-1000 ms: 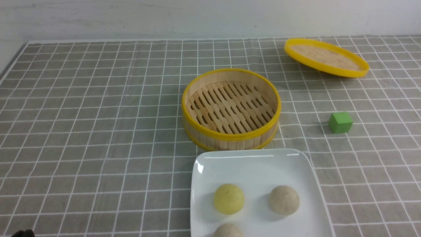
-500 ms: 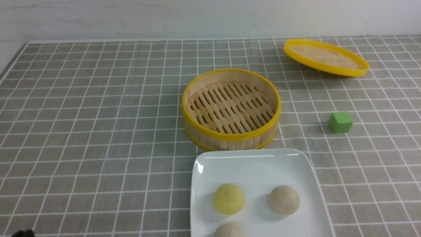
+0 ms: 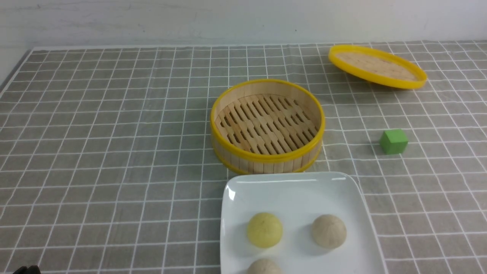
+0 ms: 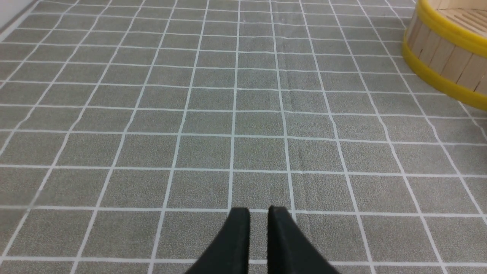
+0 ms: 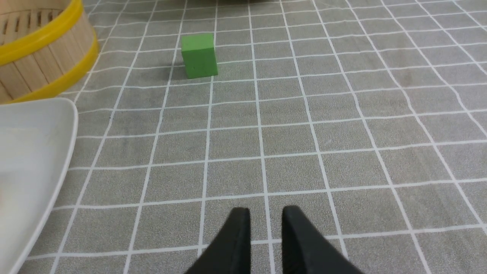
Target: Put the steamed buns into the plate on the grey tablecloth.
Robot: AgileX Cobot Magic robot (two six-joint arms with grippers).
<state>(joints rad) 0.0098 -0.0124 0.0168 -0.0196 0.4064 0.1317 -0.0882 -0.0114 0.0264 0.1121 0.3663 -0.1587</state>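
Nearest: left gripper and right gripper, black fingers drawn nearly together, grasping nothing, low over the grey white-gridded tablecloth.

Glossy white square plate: holds one pale yellow domed bun and two beige domed buns, all apart; the nearest is cut by the frame edge.

Round yellow-rimmed bamboo steamer: empty, just beyond the plate.

Judgement: task looks complete; next is retreat only. Left side is open cloth.

Beyond: green cube, yellow-rimmed lid.
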